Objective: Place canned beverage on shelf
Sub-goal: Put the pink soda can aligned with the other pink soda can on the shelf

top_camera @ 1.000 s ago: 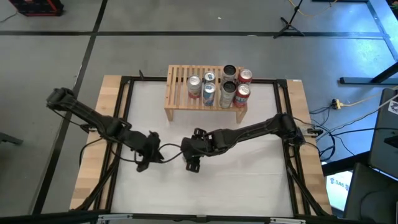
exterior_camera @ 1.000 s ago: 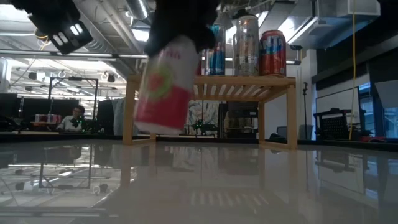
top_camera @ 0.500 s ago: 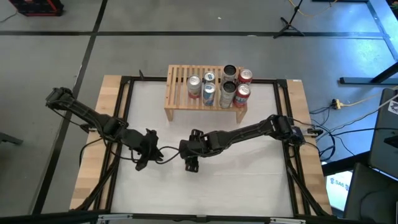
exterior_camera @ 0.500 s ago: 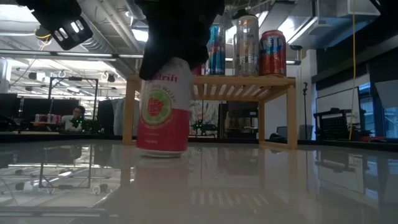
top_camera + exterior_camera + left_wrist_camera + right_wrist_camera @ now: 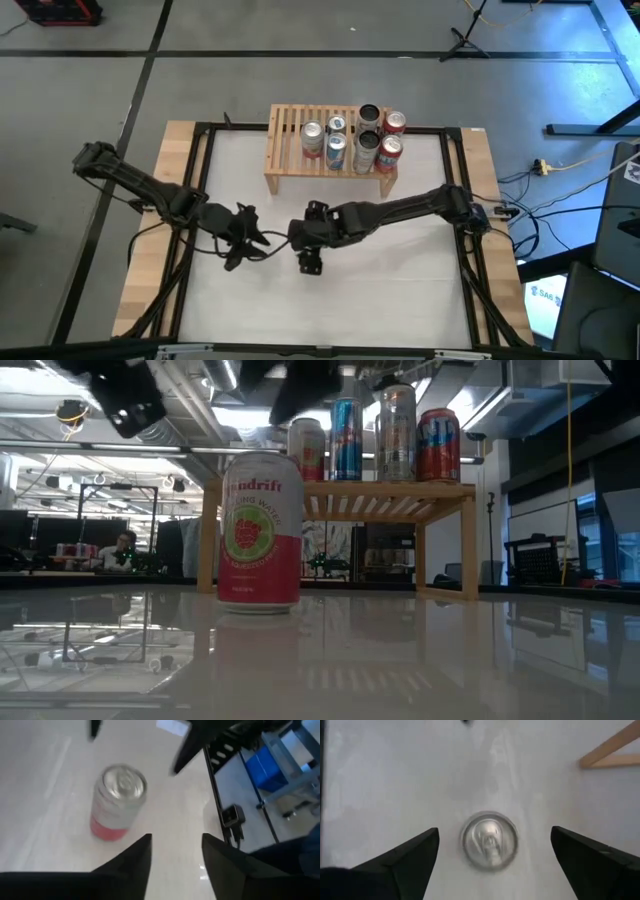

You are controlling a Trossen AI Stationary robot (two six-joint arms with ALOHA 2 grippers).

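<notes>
A pink can (image 5: 261,532) stands upright on the worktop (image 5: 400,280) in front of the shelf (image 5: 287,128), with the right hand (image 5: 311,262) spread wide directly above it and the left hand (image 5: 252,243) open just beside it, neither touching.

Hidden from above beneath the right tool (image 5: 311,262): the pink-and-white can (image 5: 260,532), seen whole only from table height. Cut off by the upper edge there: both arms, reduced to dark, blurred shapes. Too small to read from overhead: labels on the seven cans (image 5: 336,151) atop the shelf (image 5: 287,130). Cropped at the frame's bottom: the left tool (image 5: 175,851), fingertips alone showing.
</notes>
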